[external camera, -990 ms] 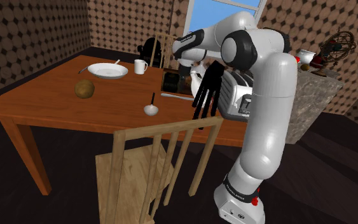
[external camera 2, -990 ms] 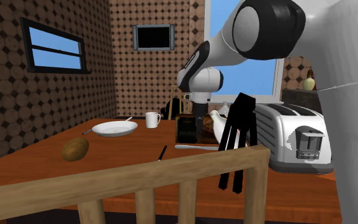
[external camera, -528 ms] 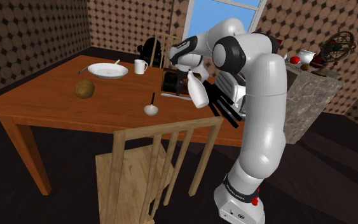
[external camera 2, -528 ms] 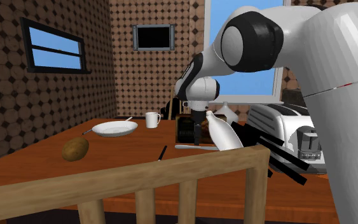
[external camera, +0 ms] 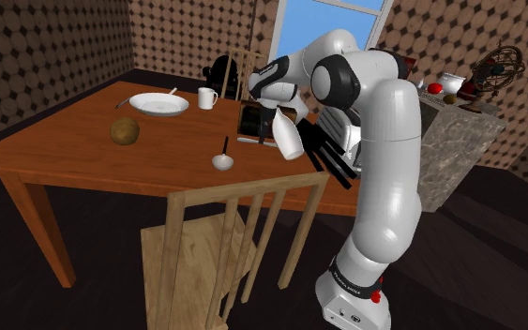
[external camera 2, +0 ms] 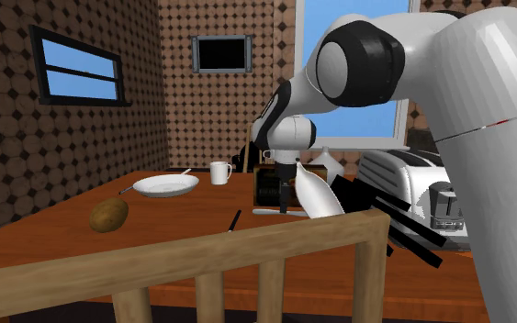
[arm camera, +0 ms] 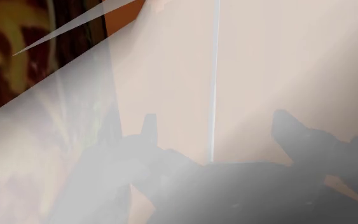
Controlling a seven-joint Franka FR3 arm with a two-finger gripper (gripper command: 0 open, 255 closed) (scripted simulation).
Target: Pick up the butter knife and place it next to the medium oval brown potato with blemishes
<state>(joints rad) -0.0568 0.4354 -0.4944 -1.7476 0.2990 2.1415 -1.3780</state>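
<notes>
Hand (external camera 2: 421,240): black, two-fingered, pointing straight down over the butter knife, just in front of the dark box. The fingers (arm camera: 149,127) are standing apart and pinching nothing. In the wrist view they are showing as two dark shapes through a pale translucent veil.

Butter knife (external camera: 253,140): one, a thin pale strip. It is lying flat on the desk, just in front of the dark box (external camera: 251,117). A white bottle (external camera: 290,136) is partly crossing over it. The hand is not touching it. It is lying well apart from the potato (external camera: 126,130).

Potato: one, oval, brown and mottled, sitting on the desk near the plate (external camera: 158,103).

Containers:
- Plate: one, white and round, resting beyond the potato. It holds no food.
- Mug (external camera: 206,97): one, white, standing upright just beside the plate. Its inside is not showing.
- Dark box: one, with contents that cannot be read.

Other items:
- Spoon (external camera: 222,159): one, with a pale bowl and a dark handle, lying on the desk between the potato and the knife.
- Toaster: one, silver.
- Chair (external camera: 224,234): one, wooden and slatted, standing at the near side of the desk.
</notes>
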